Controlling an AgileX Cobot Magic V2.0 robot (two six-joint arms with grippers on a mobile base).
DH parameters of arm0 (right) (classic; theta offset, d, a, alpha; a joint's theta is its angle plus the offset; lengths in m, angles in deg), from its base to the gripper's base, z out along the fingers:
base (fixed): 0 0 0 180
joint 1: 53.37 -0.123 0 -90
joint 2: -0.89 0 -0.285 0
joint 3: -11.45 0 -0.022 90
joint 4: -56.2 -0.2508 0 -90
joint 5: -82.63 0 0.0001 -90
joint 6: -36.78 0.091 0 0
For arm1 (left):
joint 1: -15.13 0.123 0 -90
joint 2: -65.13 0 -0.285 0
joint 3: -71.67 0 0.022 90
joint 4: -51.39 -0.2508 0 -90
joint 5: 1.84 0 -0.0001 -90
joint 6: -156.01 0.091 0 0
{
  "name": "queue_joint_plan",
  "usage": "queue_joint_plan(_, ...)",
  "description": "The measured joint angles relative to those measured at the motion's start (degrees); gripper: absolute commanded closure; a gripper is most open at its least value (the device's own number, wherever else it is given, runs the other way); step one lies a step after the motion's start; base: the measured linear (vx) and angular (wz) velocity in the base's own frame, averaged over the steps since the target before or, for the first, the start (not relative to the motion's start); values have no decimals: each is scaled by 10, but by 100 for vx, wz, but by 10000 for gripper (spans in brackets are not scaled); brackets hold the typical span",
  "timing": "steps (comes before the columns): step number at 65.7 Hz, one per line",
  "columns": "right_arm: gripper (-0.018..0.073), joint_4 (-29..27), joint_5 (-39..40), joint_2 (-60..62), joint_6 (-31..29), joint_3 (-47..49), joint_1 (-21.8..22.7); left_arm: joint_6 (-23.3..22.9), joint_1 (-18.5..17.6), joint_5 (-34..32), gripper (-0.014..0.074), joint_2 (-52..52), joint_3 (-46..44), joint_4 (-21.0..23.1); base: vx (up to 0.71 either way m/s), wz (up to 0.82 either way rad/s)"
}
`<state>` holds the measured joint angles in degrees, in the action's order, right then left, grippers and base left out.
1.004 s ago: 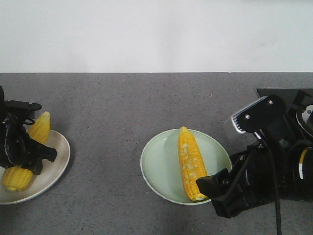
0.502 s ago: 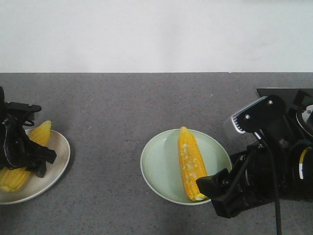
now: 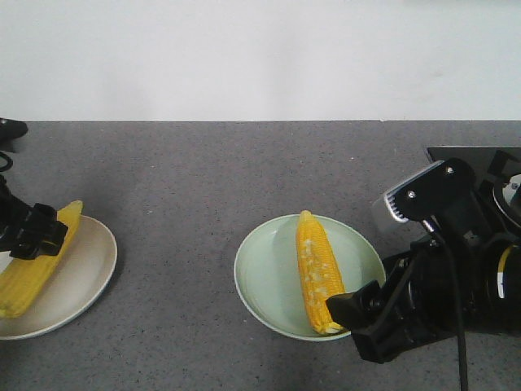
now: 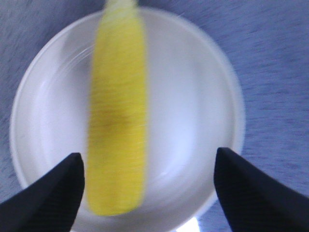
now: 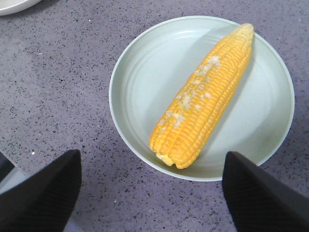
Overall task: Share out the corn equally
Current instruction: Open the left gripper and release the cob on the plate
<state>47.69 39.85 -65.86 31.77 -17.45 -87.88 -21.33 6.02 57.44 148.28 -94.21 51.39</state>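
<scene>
Cobs: two, one per plate — white plate (image 4: 203,96), green plate (image 5: 145,72).
Left claw (image 4: 147,186): open, empty.
Right claw (image 5: 152,188): open, empty.

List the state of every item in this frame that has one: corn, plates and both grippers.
Left corn: lying on the white plate, released.
Right corn: lying on the green plate, untouched.
Left gripper: open, empty, above the white plate.
Right gripper: open, empty, over the green plate's near edge.

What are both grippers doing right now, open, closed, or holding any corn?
Left gripper: open, empty, above the corn cob lying on the white plate.
Right gripper: open, empty, above the green plate with its corn cob.
</scene>
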Motion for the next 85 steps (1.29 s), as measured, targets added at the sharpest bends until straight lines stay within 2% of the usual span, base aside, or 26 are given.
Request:
queue_joint_plan(12, -10, 0, 0, 0, 0, 0, 0, 52, -49, -37, 62, -74, 20, 56, 0, 0)
queue_joint_plan(30, -10, 0, 0, 0, 0, 0, 0, 68, -117, -99, 63, -203, 112, 66, 0, 0)
queue_joint_plan(56, -10, 0, 0, 0, 0, 0, 0, 68, -124, -181, 63, -371, 248, 88, 0, 0)
queue_joint_plan(85, -10, 0, 0, 0, 0, 0, 0, 68, -124, -195, 63, -387, 260, 89, 0, 0)
